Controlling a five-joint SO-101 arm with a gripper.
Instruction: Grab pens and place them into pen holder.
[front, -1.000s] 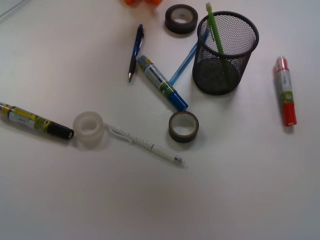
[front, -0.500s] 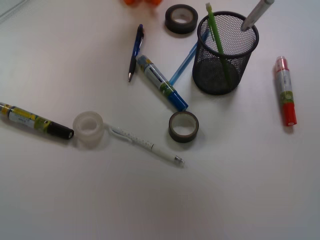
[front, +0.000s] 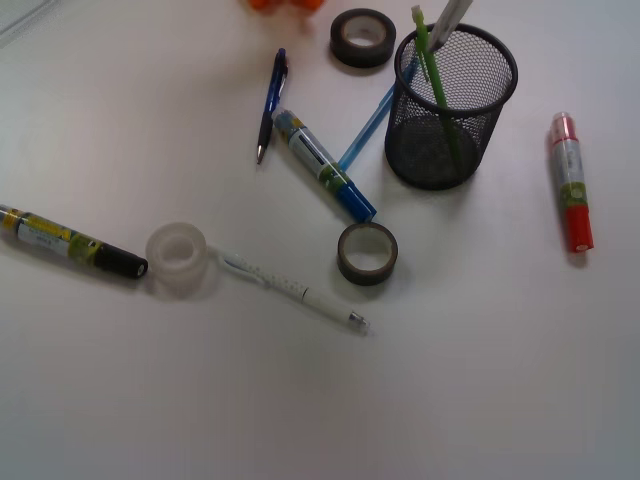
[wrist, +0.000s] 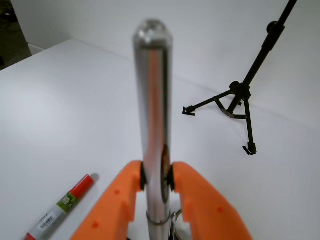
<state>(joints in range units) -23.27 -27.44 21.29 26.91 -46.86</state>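
Wrist view: orange gripper (wrist: 157, 177), jaws closed tight on the shaft of a silver-grey pen (wrist: 154, 115). Pen stands upright between the two orange fingers (wrist: 120, 200), rounded end well above them. On the white table (wrist: 60, 100), low and left of the gripper, a red marker (wrist: 60, 209) lies flat, well apart. A black tripod stand (wrist: 240, 95) sits beyond the gripper to its right.

Front view: gripper itself out of frame; only the lower part of the silver-grey pen (front: 447, 22) shows, entering from the top edge, tilted, its tip at the rear rim of the black wire-mesh pen holder (front: 450, 105). Whether the tip is inside the rim or just over it, cannot tell. A light green pen (front: 433, 75) already stands in the holder, leaning on the rim just beside the held pen.

Outside the holder:
- light blue pen (front: 372, 125), flat, one end behind the holder's left wall
- dark blue pen (front: 271, 104), further left
- white pen (front: 295, 290), well in front, one end touching a clear tape roll (front: 177, 258)
- blue marker (front: 323, 165), black marker (front: 70, 241)
- two dark tape rolls (front: 363, 37), (front: 367, 252)
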